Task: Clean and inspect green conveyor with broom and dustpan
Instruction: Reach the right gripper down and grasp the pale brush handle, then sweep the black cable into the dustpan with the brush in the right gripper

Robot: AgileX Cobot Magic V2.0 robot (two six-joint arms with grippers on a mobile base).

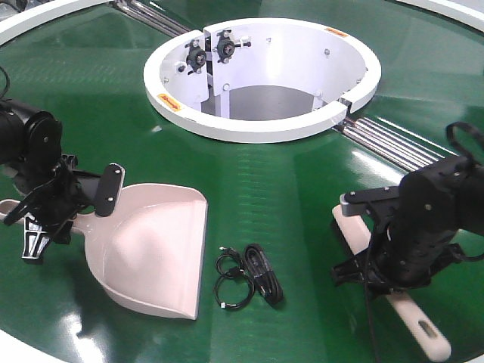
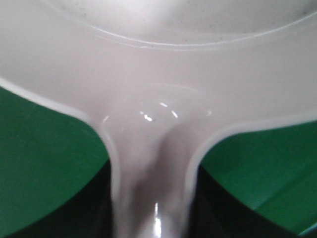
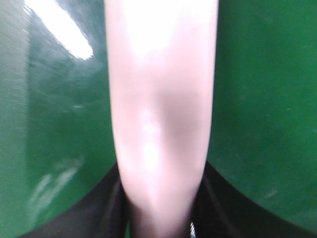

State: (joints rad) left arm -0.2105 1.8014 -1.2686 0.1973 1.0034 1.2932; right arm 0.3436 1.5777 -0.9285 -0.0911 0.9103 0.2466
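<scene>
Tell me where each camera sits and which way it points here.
Front: above the conveyor, looking forward and down over the ring, dustpan, cable and broom; the left gripper and right gripper both show.
Left wrist: behind the left gripper, looking along the dustpan's handle toward its pan; dark fingers flank the handle.
Right wrist: behind the right gripper, looking along the broom's handle over the conveyor; dark fingers flank it.
Shared: front and left wrist both show the dustpan; front and right wrist both show the broom.

A: What lies loose there?
B: A thin black cable [image 1: 262,277], partly in open loops, partly bundled tight, flat toward the near edge of the green conveyor [image 1: 302,189], about mid-width.
</scene>
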